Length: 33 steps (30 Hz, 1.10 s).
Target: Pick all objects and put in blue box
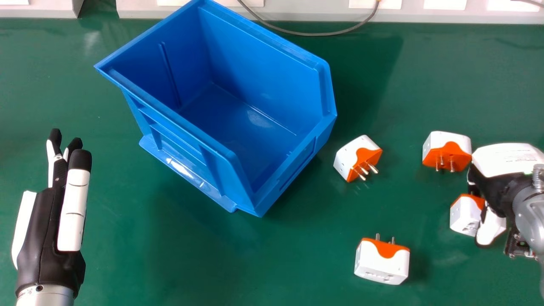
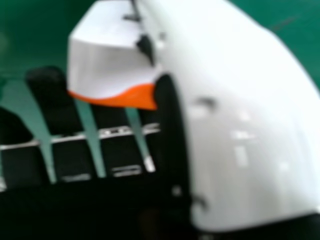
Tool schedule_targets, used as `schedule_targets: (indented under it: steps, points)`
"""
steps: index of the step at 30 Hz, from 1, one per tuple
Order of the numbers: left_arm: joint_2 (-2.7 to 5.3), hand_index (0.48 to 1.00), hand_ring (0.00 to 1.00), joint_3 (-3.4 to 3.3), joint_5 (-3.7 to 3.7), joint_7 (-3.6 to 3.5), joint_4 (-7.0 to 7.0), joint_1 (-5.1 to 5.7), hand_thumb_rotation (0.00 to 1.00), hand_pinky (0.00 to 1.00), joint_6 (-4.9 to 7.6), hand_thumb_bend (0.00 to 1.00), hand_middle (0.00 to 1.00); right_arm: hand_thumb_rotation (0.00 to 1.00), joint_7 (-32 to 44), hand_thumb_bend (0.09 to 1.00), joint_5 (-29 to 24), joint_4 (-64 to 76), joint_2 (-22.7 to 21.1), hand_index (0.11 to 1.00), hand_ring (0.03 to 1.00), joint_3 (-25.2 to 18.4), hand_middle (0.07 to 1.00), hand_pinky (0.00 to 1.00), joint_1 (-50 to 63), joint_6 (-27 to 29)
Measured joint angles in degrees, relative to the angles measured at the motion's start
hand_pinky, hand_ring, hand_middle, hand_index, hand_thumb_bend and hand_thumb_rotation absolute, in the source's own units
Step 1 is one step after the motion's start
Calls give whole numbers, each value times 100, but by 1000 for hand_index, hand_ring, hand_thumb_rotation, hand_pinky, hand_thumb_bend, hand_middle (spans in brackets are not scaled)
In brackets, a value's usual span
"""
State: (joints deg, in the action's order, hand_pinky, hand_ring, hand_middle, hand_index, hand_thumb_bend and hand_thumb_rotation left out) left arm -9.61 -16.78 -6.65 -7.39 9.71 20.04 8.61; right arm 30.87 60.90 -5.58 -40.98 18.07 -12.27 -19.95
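1. Right robot hand (image 1: 493, 191): over the counter (image 1: 297, 263), one white-and-orange adapter (image 1: 464, 216) just left of its thumb (image 1: 491, 227). Cannot tell whether the hand is open or gripping it; both views show adapter and thumb overlapping.
2. Second adapter (image 1: 447, 146): just beyond this hand, slightly left, prongs toward the robot.
3. Third adapter (image 1: 350, 155): farther left of the hand, near the box, prongs slanting nearside and right.
4. Fourth adapter (image 1: 380, 265): left of the hand, nearer the robot, prongs pointing away.
5. Blue box (image 1: 280, 199): well left of the hand and beyond, open top.
6. Left robot hand (image 1: 46, 221): past the box, farthest left, fingers straight, open.
7. Grey cable (image 1: 314, 34): beyond the box, along the far edge.
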Motion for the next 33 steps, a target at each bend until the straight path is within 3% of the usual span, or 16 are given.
schedule_targets:
  steps: [8, 15, 20, 24, 29, 31, 33]
  points:
    - [-1, 1000, 1000, 2, 1, 2, -4, -18, 1000, 1000, 0, 761, 1000, 0, 514, 512, -155, 251, -11, 492, 394, -115, 502, 149, 24, -326]
    - [-6, 1000, 1000, 28, 0, -6, -1, -71, 1000, 1000, -45, 771, 1000, 0, 1314, 512, -295, 1589, -36, 493, 400, -467, 504, 129, 533, -762]
    - [-16, 1000, 1000, 14, 0, 3, -4, -73, 1000, 1000, -121, 784, 1000, 0, 1062, 503, -914, 3134, -137, 531, 360, -1250, 484, 165, 1100, -195]
    - [-17, 1000, 1000, 17, 2, 10, 12, -97, 1000, 1000, -153, 790, 1000, 0, 776, 503, -1146, 3525, -119, 533, 357, -1596, 484, 213, 1161, 97]
    - [-16, 1000, 1000, 34, 3, 34, 51, -70, 1000, 1000, -205, 793, 1000, 0, 431, 502, -1416, 3870, 177, 518, 349, -1631, 484, 172, 1149, 455]
    - [-16, 1000, 1000, 45, 3, 43, 67, -78, 1000, 1000, -227, 795, 1000, 0, 412, 508, -1417, 3865, 209, 507, 282, -1557, 479, 157, 1015, 577]
    - [-13, 1000, 1000, 67, 3, 58, 102, -74, 1000, 1000, -266, 794, 1000, 0, 413, 509, -1370, 3872, 323, 516, 276, -1427, 461, 165, 806, 583]
